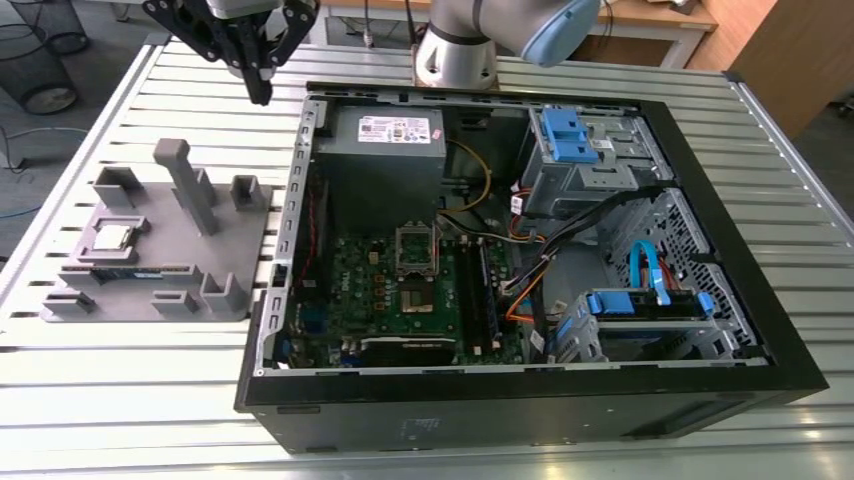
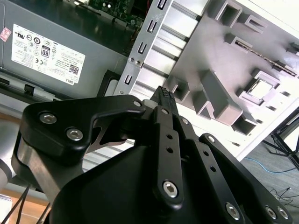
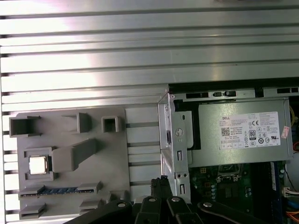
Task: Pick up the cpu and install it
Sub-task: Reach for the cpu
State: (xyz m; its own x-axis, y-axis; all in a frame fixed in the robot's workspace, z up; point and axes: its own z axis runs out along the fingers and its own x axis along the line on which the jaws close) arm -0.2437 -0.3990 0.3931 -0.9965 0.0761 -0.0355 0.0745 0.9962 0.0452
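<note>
In the exterior view I have the gripper (image 1: 259, 92) hanging above the slatted metal table (image 1: 134, 400), just outside the far corner of the open computer case (image 1: 534, 410). Its black fingers are closed tip to tip, with nothing between them. The cpu (image 1: 111, 237) lies flat, silvery top up, in a square recess of the grey holder tray (image 1: 240, 250), which sits on the table at the exterior view's left of the case. The gripper is well apart from it. A long thin memory stick (image 1: 127, 272) lies in a slot just beside the cpu. Inside the case I see the grey power supply (image 1: 387, 135) and the green motherboard (image 1: 387, 300), with its socket (image 1: 416, 250) bare.

In the second wrist view the gripper (image 2: 164, 95) fills the foreground, its fingertips pressed together and empty. Past them the holder tray (image 2: 196, 46) lies on the table, the cpu (image 2: 259, 89) seated in its recess. The power supply (image 2: 42, 51) is on the other side of the case edge.

In the first wrist view I look straight down on the table (image 3: 93, 46). The gripper (image 3: 160, 185) tips are clenched together over the gap between the holder tray (image 3: 112, 158) and the case wall. The cpu (image 3: 38, 165) sits in its recess, next to the memory stick (image 3: 58, 190). The power supply (image 3: 238, 135) lies inside the case.
</note>
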